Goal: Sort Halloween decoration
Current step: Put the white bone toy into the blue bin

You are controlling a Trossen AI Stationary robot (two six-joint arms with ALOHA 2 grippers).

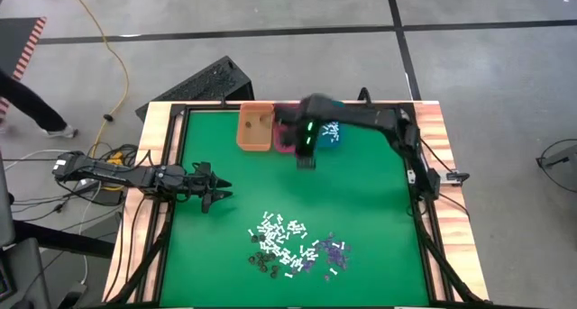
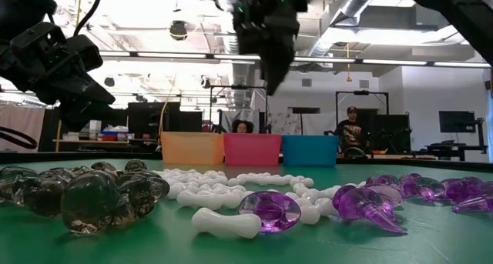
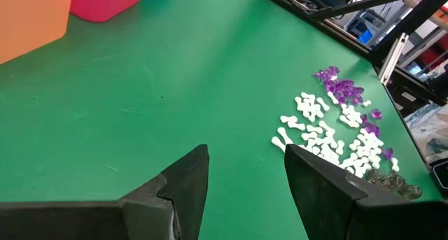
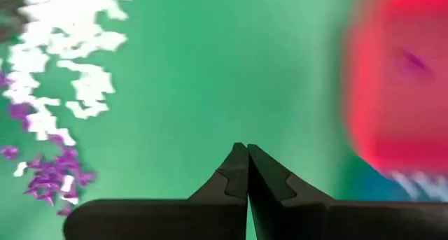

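Note:
The Halloween decoration (image 1: 293,246) lies in a loose pile on the green mat near the table's front: white sticks (image 3: 318,131), purple bits (image 2: 269,210) and dark bits (image 2: 85,191). My right gripper (image 4: 246,152) hangs shut above the mat, just in front of the pink bin (image 1: 286,136), pointing steeply down; nothing shows between its fingers. It is well clear of the pile. My left gripper (image 3: 245,170) waits open at the table's left side (image 1: 221,194), holding nothing.
Orange (image 1: 255,127), pink and teal (image 1: 332,135) bins stand side by side at the far edge. White pieces lie in the teal bin, and a purple bit (image 4: 413,58) lies in the pink one. Bare green mat lies between the bins and the pile. People show in the room behind.

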